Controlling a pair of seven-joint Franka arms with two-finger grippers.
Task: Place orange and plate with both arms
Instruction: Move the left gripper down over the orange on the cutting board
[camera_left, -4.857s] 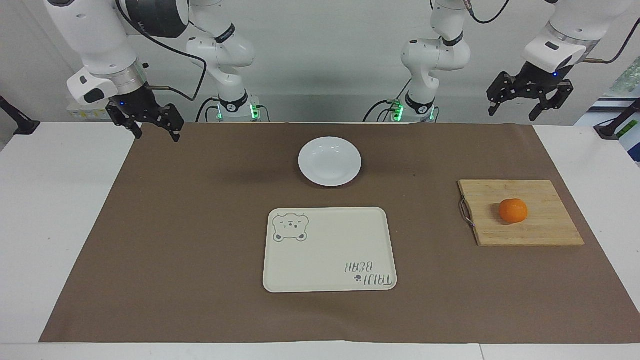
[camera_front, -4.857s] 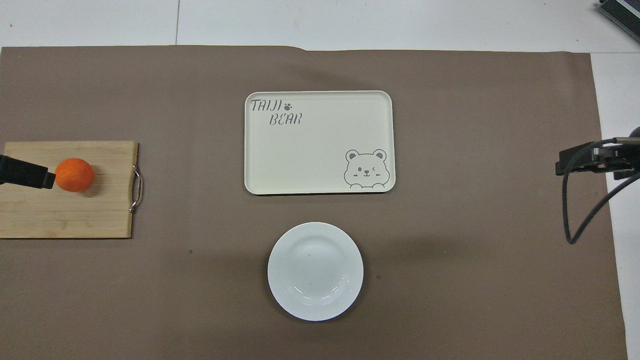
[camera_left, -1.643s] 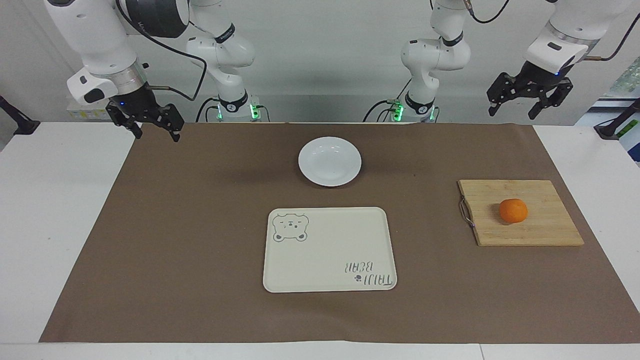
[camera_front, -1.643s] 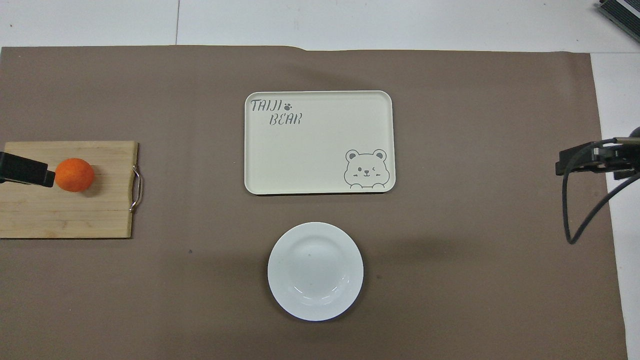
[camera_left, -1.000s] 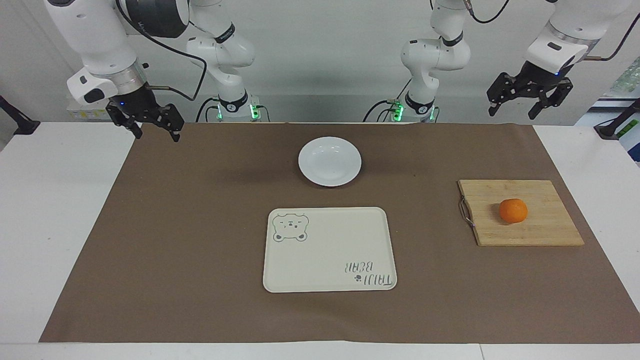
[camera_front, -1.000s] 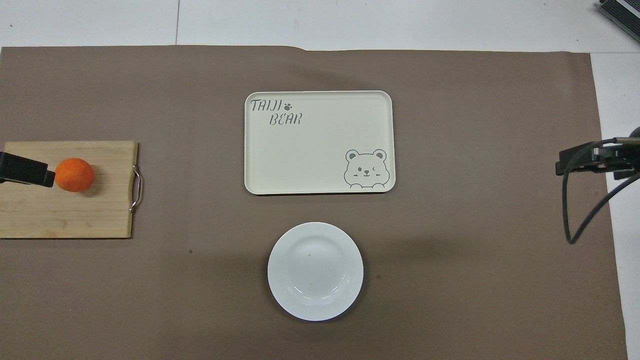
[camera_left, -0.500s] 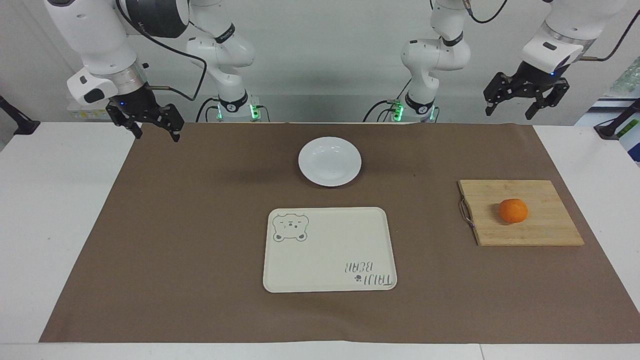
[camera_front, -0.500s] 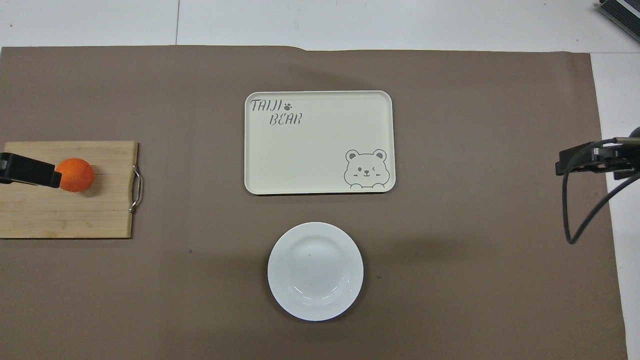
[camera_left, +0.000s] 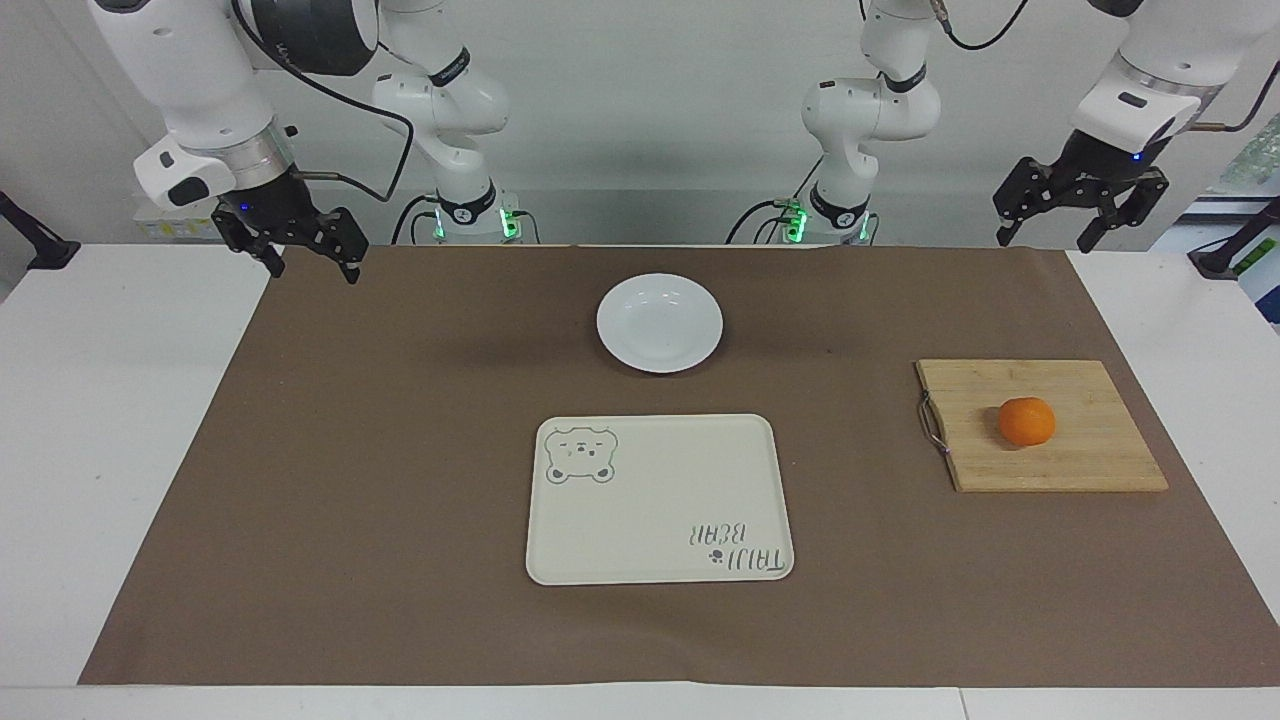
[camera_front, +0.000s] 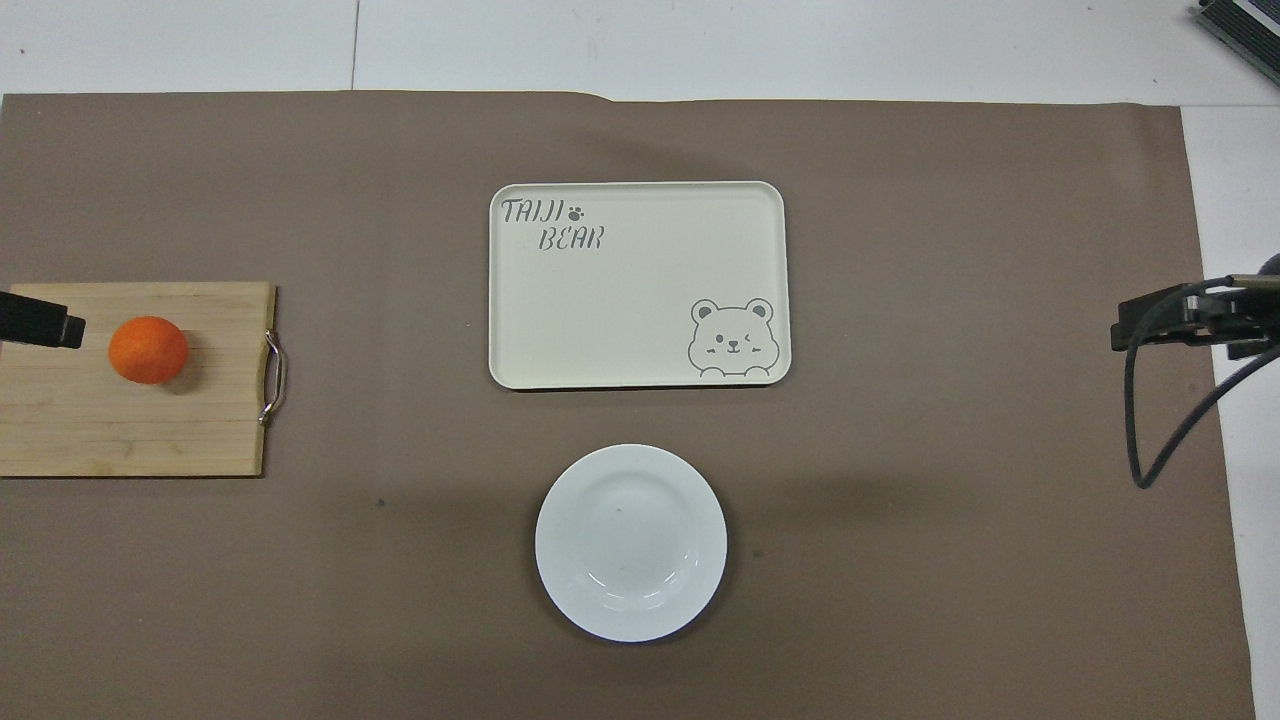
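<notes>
From my remote station I see a white table (camera_left: 120, 420) under a brown paper sheet (camera_left: 400, 450), with a pale grey wall (camera_left: 650, 120) rising where the two arm bases stand.

Reading the facing view left to right: the right gripper (camera_left: 305, 262) hangs at ten o'clock, jaws spread and holding nothing, over the sheet's edge at the right arm's end, its cable looping back to the arm.

At centre the plate (camera_left: 660, 323) sits at twelve o'clock, bare, resting flat on the sheet close to the robots. At six o'clock from it, apart from it and farther from the robots, lies the cream tray (camera_left: 660, 500), printed with a bear's face and the words TAIJI BEAR.

At three o'clock a wooden board (camera_left: 1090, 460) with a metal handle lies toward the left arm's end, and the orange (camera_left: 1027, 421) sits on it near the middle.

At two o'clock the left gripper (camera_left: 1080, 235) hangs with jaws spread and nothing in them, raised over the table's edge at the sheet's corner by the robots, well clear of the orange.
</notes>
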